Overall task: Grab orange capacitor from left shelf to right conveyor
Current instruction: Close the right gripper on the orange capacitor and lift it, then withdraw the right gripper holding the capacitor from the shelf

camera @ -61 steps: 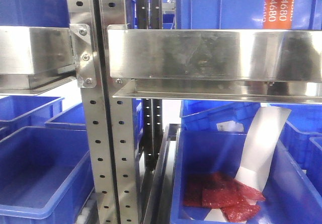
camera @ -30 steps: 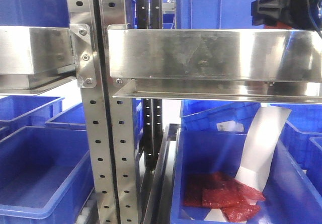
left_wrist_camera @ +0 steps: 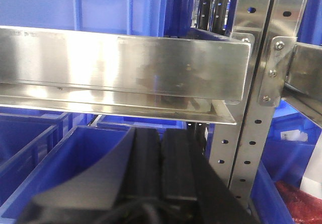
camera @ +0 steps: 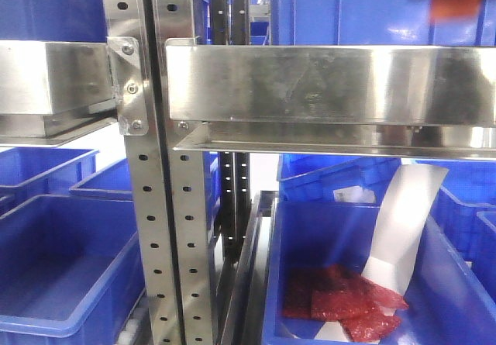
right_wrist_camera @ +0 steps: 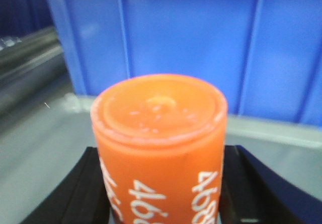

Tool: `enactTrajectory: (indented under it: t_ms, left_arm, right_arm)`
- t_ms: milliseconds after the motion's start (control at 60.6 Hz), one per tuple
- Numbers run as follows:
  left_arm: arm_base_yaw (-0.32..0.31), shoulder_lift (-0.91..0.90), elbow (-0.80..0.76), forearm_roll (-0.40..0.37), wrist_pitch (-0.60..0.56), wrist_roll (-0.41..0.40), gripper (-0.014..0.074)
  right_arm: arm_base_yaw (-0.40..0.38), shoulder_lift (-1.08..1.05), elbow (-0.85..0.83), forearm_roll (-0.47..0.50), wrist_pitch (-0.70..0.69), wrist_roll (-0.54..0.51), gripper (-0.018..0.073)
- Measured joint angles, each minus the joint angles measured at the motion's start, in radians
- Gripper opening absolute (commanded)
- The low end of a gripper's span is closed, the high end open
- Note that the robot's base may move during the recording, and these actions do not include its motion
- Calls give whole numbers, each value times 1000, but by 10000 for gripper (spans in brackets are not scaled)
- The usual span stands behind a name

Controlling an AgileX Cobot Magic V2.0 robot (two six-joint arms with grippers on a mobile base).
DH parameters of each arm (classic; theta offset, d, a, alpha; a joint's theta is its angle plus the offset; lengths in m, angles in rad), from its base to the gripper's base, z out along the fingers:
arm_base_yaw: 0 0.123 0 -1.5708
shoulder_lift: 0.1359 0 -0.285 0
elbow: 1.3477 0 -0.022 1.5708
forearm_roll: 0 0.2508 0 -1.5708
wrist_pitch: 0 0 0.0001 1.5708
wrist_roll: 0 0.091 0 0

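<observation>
A shiny stainless-steel shelf rack point(camera: 310, 81) with perforated uprights filled the front view. It carried blue plastic bins point(camera: 70, 267), and the lower right bin held red plastic packets point(camera: 341, 302) beside a white paper strip point(camera: 403, 221). In the upper right corner of that view we saw the small orange cylindrical capacitor point(camera: 453, 5) as a blurred patch above the flat rail. In the right wrist view it stood upright at centre with white "4680" on its side. The right gripper point(right_wrist_camera: 163, 204) pinched it between black fingers point(right_wrist_camera: 83, 194) at lower left and lower right. The left gripper point(left_wrist_camera: 161, 168) sat at the bottom centre of its view, fingers pressed together.
</observation>
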Motion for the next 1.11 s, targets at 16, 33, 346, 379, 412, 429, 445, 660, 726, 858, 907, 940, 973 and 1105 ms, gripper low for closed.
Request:
enactTrajectory:
  t_ms: [16,33,346,379,412,429,445,660,726,858,907,940,973,1105]
  left_arm:
    - [0,0,0,0,0,0,-127]
    - [0,0,0,0,0,0,-127]
    - [0,0,0,0,0,0,-127]
    - [0,0,0,0,0,0,-127]
    - [0,0,0,0,0,0,-127]
    - [0,0,0,0,0,0,-127]
    - [0,0,0,0,0,0,-127]
    - [0,0,0,0,0,0,-127]
    - [0,0,0,0,0,0,-127]
    - [0,0,0,0,0,0,-127]
    - [0,0,0,0,0,0,-127]
    - [0,0,0,0,0,0,-127]
    - [0,0,0,0,0,0,-127]
    - [0,0,0,0,0,0,-127]
  right_arm:
    - [0,-29,3,0,16,0,99]
    - [0,-48,7,-2,27,0,99]
    - [-2,-514,229,-15,217,0,99]
    - [-2,-567,254,-15,250,0,99]
    - [-2,-618,275,-15,288,0,99]
    - [-2,-638,282,-15,305,0,99]
    - [-2,-667,291,-15,332,0,99]
    - [-2,-924,311,-33,561,0,99]
    - [-2,-989,311,-37,600,0,99]
    - [-2,-1070,311,-37,639,0,99]
    - [-2,-1092,311,-37,639,0,99]
    - [-2,-1099,311,-37,639,0,99]
    - [-2,-1105,311,-37,639,0,99]
    - [-2,-1109,311,-37,639,0,99]
